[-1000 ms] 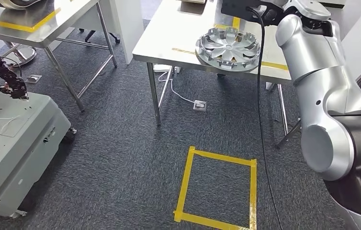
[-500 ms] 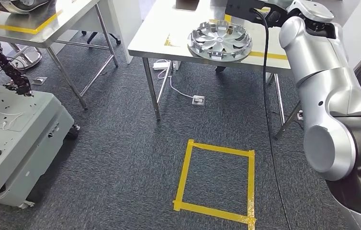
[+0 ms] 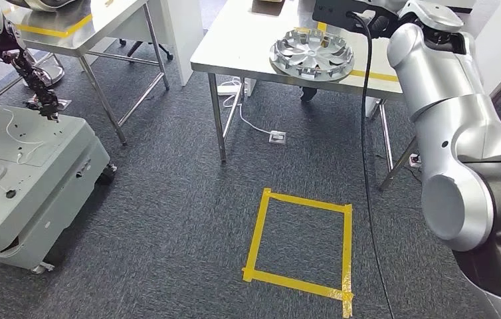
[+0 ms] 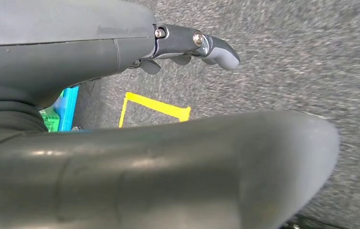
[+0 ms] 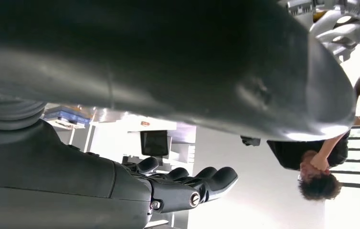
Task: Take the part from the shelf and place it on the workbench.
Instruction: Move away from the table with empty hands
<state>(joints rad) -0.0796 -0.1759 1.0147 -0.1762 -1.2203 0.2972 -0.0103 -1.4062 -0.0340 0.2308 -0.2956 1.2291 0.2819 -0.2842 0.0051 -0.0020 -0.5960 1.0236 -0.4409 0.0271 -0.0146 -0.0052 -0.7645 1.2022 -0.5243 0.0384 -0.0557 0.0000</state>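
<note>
Part: a silver wheel cover (image 3: 311, 55) lies flat on the workbench (image 3: 234, 50), near its front edge, touching a yellow tape line.
Right hand (image 5: 187, 183): fingers stretched out and apart, holding nothing.
Left hand (image 4: 187, 45): fingers loosely extended over the grey carpet, holding nothing.
Floor: yellow tape square (image 3: 301, 246) before the workbench.

Setting: robotics lab or workshop. Steel-legged tabletops (image 3: 248, 46) are standing on grey carpet (image 3: 168, 219); yellow tape square (image 3: 301, 246) is marking the floor; a grey wheeled machine base (image 3: 28, 179) is sitting alongside; cables are trailing to a floor socket (image 3: 276, 137).
</note>
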